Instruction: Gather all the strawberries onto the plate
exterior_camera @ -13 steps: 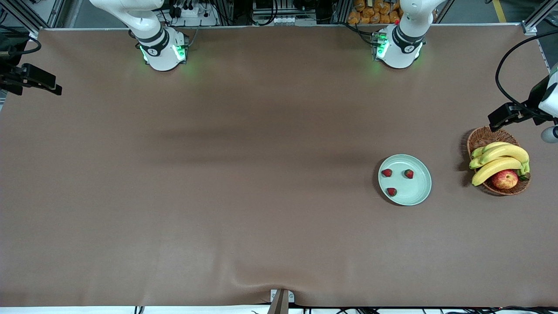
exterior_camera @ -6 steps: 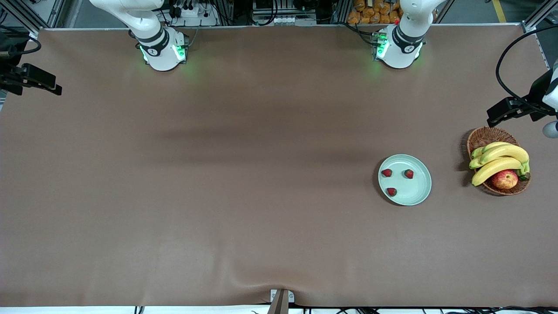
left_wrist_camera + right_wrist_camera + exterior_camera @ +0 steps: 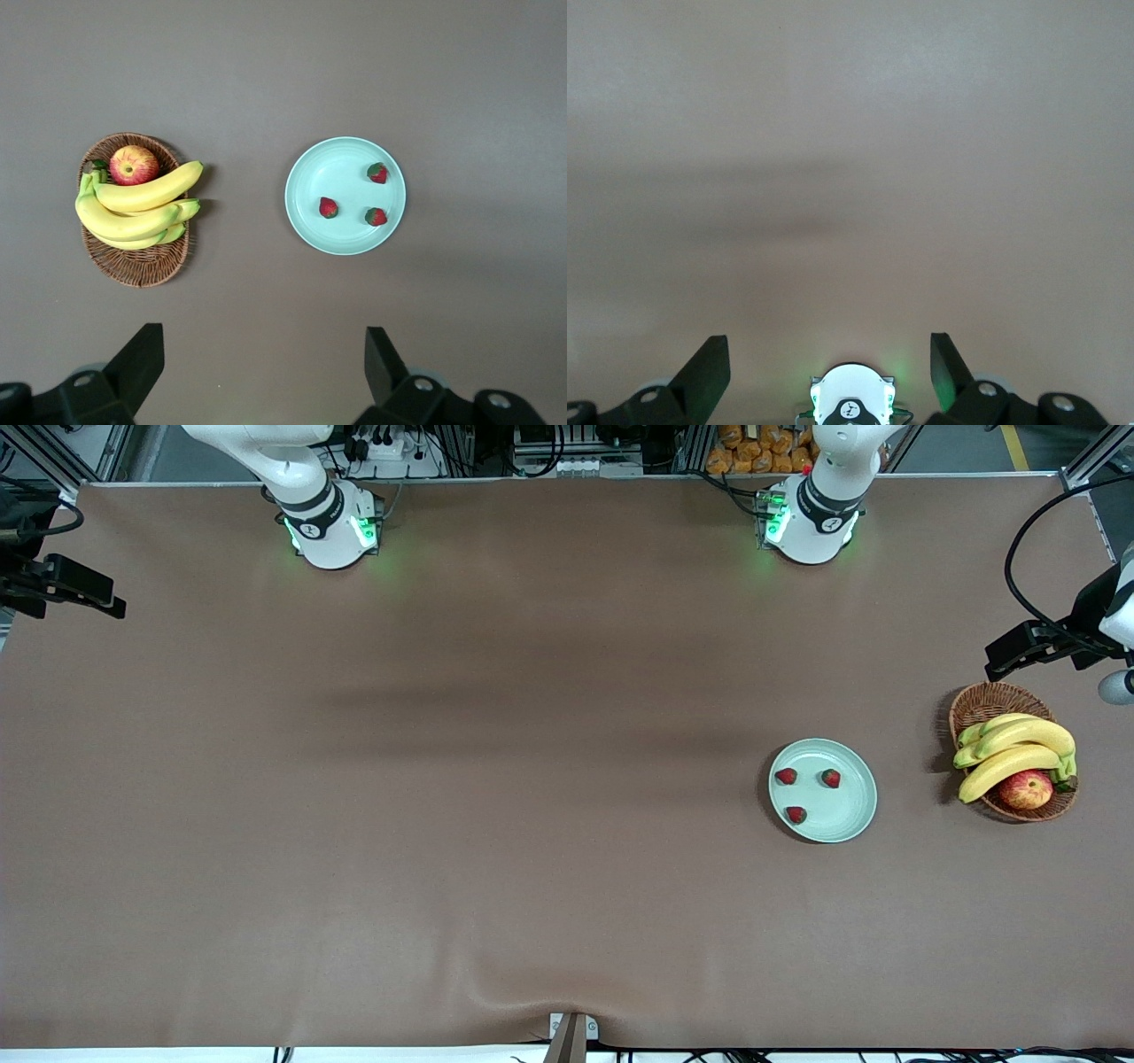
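Strawberries: 3 pcs, red w/ green caps, all lying in plate [image 3: 846, 815], apart from one another. One [image 3: 786, 777] toward right arm's end of dish, one [image 3: 831, 779] beside it toward left arm's end, one [image 3: 796, 814] nearer front camera. Also seen in left wrist view [image 3: 329, 207].

Handling, judged: light, soft, easily bruised, prone to roll; best pinched across widest part of body w/ gentle closure, not by cap.

Plate: round, pale mint, raised rim, flat on table [image 3: 443, 824], toward left arm's end. Rim judged only sound hold if shifted.

Task status, judged: complete, no berry seen loose on cloth.

Adjacent: wicker basket [image 3: 979, 701] nearer left arm's end of table than plate, well apart from it; held bananas [image 3: 1014, 748] and apple [image 3: 1025, 789].

Left gripper [image 3: 266, 367]: up high over table, near basket and plate; fingers spread fully, nothing between them.

Right gripper [image 3: 830, 367]: up over bare cloth at right arm's end, own base in wrist view; spread fully, empty. Arm waiting.
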